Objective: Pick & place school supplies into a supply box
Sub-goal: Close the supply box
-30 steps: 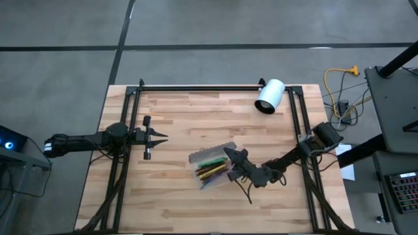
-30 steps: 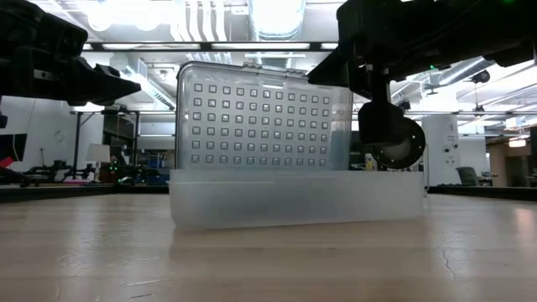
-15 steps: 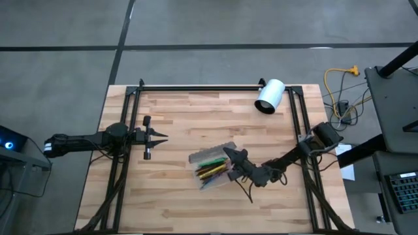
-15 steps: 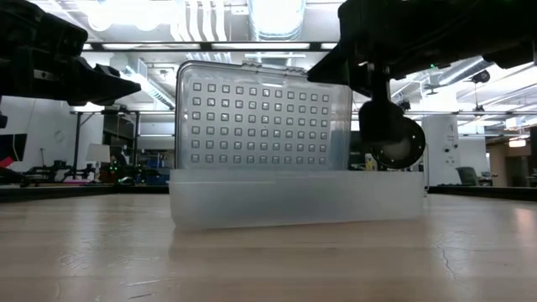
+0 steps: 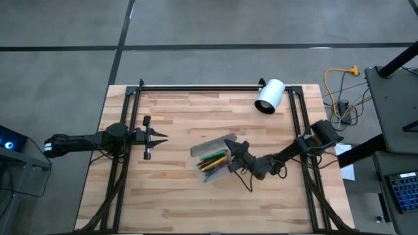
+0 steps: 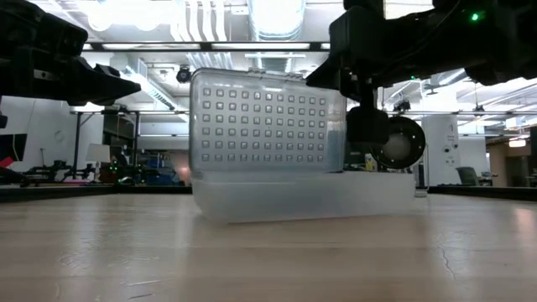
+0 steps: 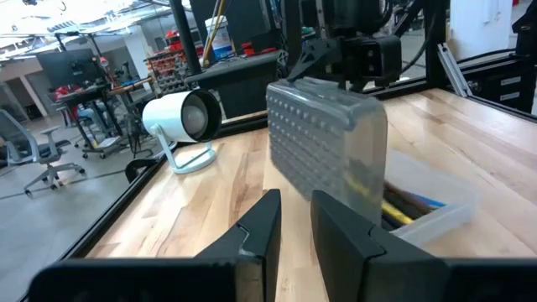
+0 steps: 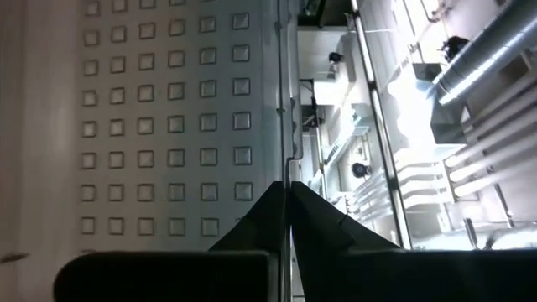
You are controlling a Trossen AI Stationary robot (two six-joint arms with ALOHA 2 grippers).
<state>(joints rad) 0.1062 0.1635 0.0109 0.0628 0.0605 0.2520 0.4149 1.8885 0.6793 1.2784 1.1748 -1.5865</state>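
The supply box [image 5: 212,164] stands mid-table: a translucent tray [image 6: 310,201] with its grey studded lid [image 6: 264,117] upright. School supplies [image 5: 212,162] lie in the tray, green, yellow and dark pencils, also visible in the left wrist view [image 7: 403,205]. My right gripper [image 5: 230,143] is shut at the lid's top edge. My left gripper [image 5: 163,137] waits at the table's left, level, a narrow gap between its fingers [image 7: 295,205] and nothing in it. My right gripper's shut fingers [image 8: 264,218] meet the lid's free upper edge [image 8: 284,126], near its latch. They come level from the table's right side, along the edge. Whether the edge is pinched between them or only touched, I cannot tell. The lid stands upright and the tray rests on the table.
A white cylinder [image 5: 269,96] lies at the far right, near the dark frame rail [image 5: 202,87]. Bare wooden table lies in front of the box and toward the near edge.
My right gripper has moved a little toward the table's far edge, staying shut at the lid's edge. The supply box has gone with it: it has slid slightly and turned about on the table, with the lid still upright and the pencils inside.
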